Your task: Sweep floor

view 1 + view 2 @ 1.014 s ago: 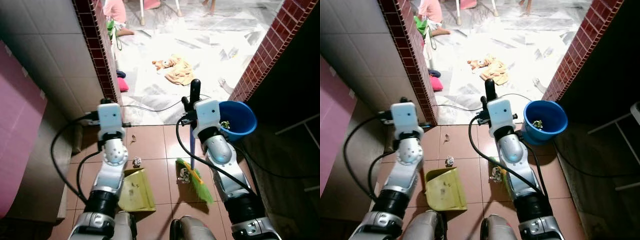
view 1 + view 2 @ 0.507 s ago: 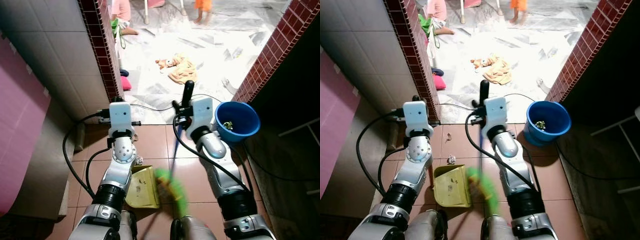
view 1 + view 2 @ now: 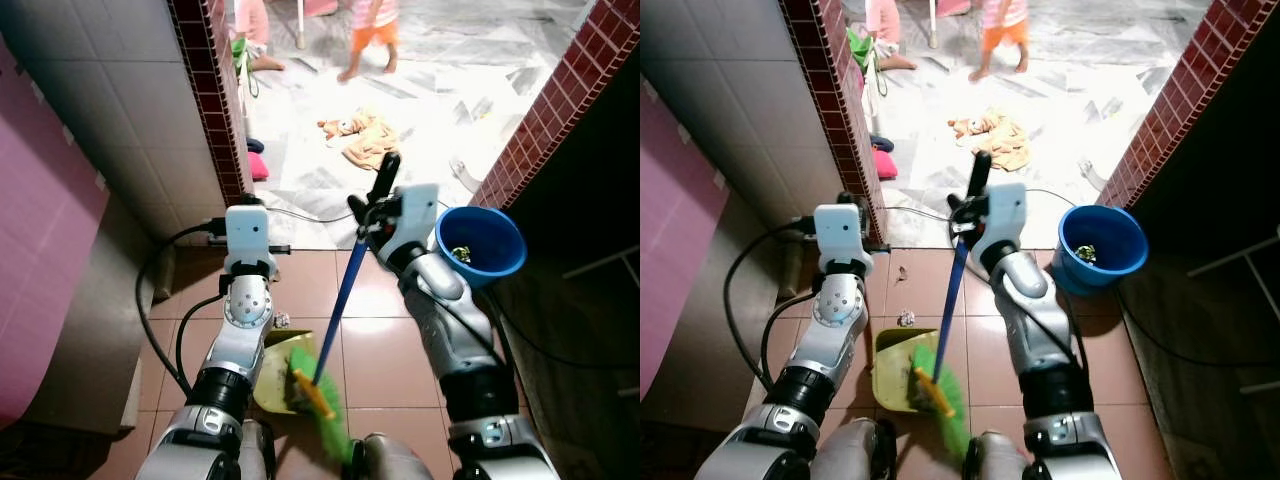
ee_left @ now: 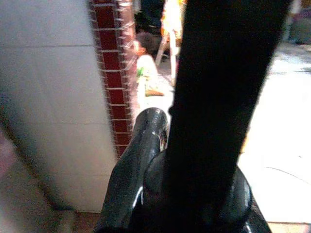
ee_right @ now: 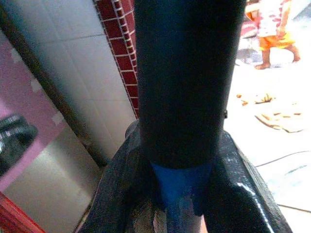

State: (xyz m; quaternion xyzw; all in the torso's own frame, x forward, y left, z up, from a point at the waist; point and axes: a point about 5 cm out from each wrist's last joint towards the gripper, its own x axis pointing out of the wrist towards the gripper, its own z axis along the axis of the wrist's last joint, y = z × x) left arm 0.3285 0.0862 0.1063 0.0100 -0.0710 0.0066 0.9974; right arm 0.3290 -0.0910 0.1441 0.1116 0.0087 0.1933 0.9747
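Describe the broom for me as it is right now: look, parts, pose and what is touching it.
The broom has a blue stick with a black grip at the top, and a head of green bristles with an orange band. It leans, its top away from the robot, its head low near the robot's feet. The right gripper is shut on the grip. The bristles lie over the edge of the yellow dustpan on the brown tile floor.
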